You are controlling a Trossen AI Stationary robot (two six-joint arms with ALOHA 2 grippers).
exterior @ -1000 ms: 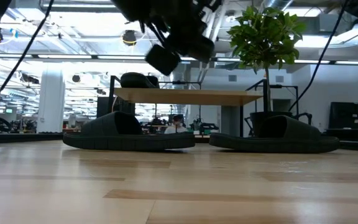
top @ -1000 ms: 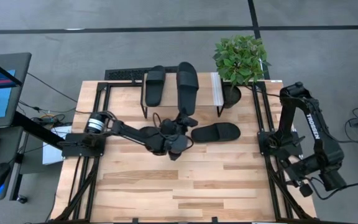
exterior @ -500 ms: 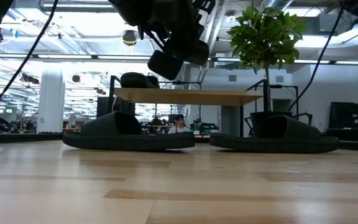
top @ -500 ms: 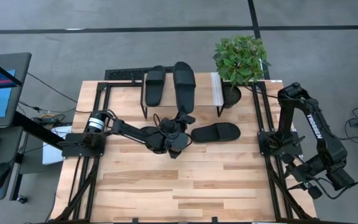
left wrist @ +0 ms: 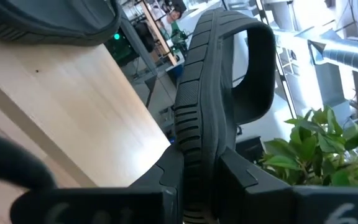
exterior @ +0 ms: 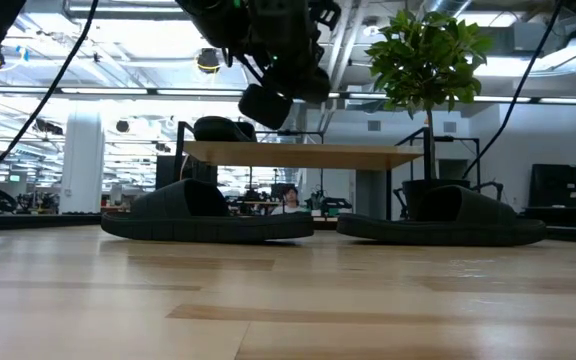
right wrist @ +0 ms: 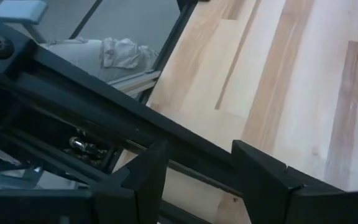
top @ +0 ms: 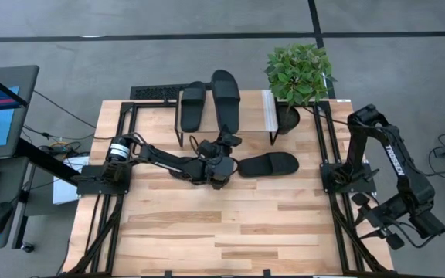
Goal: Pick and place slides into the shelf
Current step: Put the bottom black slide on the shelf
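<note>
Carried farther over the shelf (top: 267, 110) since a second ago, a matte black slide (top: 225, 99) with ribbed sole edge and wide strap sits pinched by its heel in the left gripper (top: 224, 142). Another slide (top: 193, 106) lies flat on the light-wood board; a third (top: 267, 164) rests on the plank table (top: 230, 224). Beyond the table's right edge, the right gripper (right wrist: 194, 163) hangs with fingers spread.

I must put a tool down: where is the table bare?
The near half of the tabletop is bare. Crowded: around the shelf, where the left gripper holds a slide beside another slide; a third slide lies before it.
</note>
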